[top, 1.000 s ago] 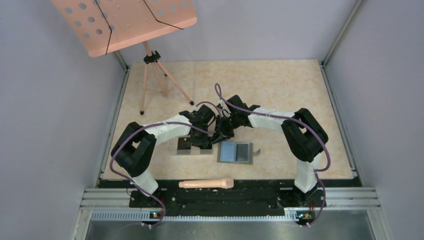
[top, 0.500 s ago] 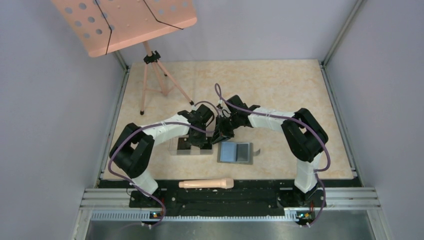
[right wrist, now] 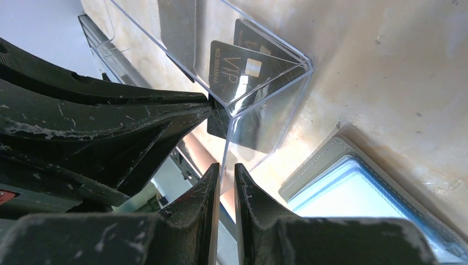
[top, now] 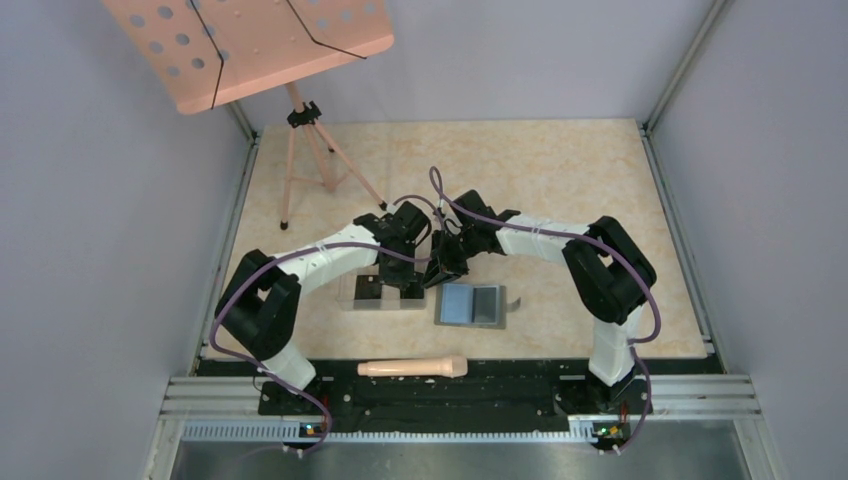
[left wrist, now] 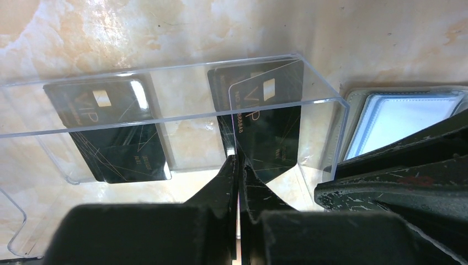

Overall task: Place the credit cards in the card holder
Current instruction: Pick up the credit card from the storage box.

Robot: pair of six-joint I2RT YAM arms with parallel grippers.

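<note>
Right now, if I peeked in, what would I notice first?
Mid-table, the left pincer pinches a black card inside a clear box, while the right pincer nips the box's end wall. An open gray card holder lies just right of the box. A big pink music stand stands at the far left corner.

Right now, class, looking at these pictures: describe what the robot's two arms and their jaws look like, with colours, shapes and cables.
Both the left arm and the right arm have white tubular links between bulky black joints. A purple cable loops loosely along each. The left gripper and right gripper end in tapering matte-black jaws, scuffed with pale scratches.
</note>
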